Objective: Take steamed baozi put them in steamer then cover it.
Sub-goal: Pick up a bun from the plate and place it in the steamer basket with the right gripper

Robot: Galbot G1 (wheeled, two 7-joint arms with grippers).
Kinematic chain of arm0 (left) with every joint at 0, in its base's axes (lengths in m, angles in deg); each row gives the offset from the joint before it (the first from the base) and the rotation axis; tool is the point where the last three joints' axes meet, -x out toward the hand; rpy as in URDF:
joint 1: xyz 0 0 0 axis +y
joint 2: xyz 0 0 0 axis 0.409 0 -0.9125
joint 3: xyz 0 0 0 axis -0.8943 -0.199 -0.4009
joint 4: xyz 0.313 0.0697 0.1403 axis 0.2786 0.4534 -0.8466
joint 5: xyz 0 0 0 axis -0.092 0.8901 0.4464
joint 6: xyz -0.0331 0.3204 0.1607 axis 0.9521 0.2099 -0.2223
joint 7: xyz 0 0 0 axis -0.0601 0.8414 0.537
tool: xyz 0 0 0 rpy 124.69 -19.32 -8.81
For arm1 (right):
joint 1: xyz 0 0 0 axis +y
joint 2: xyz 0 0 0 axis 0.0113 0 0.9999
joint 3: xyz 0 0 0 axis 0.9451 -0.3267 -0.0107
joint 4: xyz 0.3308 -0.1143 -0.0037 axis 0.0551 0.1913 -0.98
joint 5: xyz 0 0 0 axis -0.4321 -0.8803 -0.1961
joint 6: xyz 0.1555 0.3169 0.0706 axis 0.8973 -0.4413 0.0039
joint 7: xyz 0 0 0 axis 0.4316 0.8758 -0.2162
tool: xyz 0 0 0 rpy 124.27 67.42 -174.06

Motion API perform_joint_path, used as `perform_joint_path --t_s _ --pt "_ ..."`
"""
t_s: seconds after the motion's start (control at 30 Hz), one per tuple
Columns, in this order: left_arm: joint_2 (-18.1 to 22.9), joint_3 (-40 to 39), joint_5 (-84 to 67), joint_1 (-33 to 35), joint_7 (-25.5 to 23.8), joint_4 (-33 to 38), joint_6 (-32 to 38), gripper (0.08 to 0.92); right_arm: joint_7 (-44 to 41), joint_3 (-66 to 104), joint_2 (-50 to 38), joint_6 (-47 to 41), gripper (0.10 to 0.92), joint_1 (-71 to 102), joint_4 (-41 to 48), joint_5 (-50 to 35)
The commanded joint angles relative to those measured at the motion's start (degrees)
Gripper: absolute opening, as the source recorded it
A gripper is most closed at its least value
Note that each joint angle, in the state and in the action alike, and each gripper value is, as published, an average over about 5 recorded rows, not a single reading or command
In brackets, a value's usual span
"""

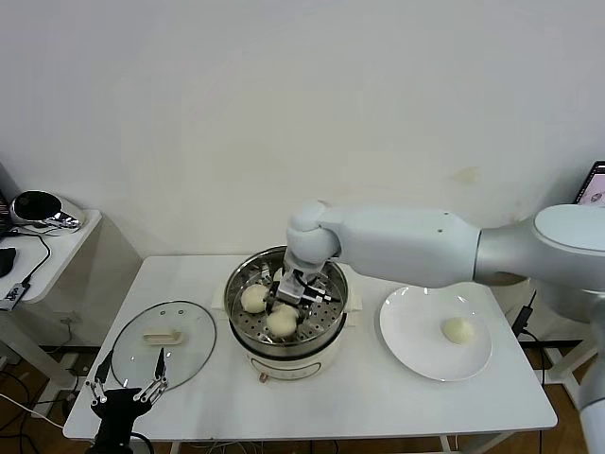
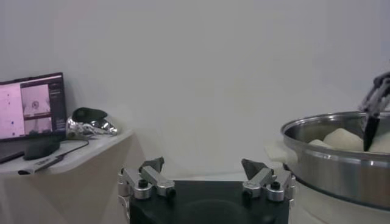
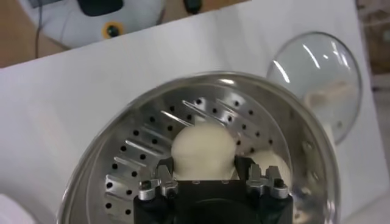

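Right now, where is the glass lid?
In the head view, the glass lid lies flat on the table on the robot's left, right beside the steamer and just beyond the open left gripper.

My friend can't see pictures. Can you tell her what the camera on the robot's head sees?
The right tool reaches into the steamer, around a baozi, beside two more buns on the tray. A last bun waits on the white plate on the right; the glass cover lies on the left, near the open left tool.
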Motion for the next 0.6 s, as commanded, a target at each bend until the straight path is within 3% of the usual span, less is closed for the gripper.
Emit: perform_joint_path --t_s 0.03,0.2,0.37,0.47,0.6 --pt "0.02 -0.07 0.03 0.14 0.05 -0.16 0.28 0.823 0.31 -0.97 1.79 3.51 0.619 1.26 0.81 3.14" --pt "0.14 -0.13 0.05 0.17 0.09 -0.08 0.43 0.823 1.55 -0.38 1.94 3.53 0.633 2.10 1.83 4.14" --pt "0.02 -0.29 0.12 0.23 0.13 -0.10 0.48 0.823 2.27 1.41 0.32 2.84 0.749 0.51 1.41 3.98" --pt "-0.17 -0.44 0.11 0.06 0.12 0.03 0.47 0.823 1.63 2.47 -2.84 0.70 0.806 -2.40 -0.06 3.09" --pt "-0.73 -0.68 0.04 -0.40 0.10 0.04 0.43 0.823 -0.07 3.48 -9.77 -6.42 0.821 -5.93 -3.41 -0.24"
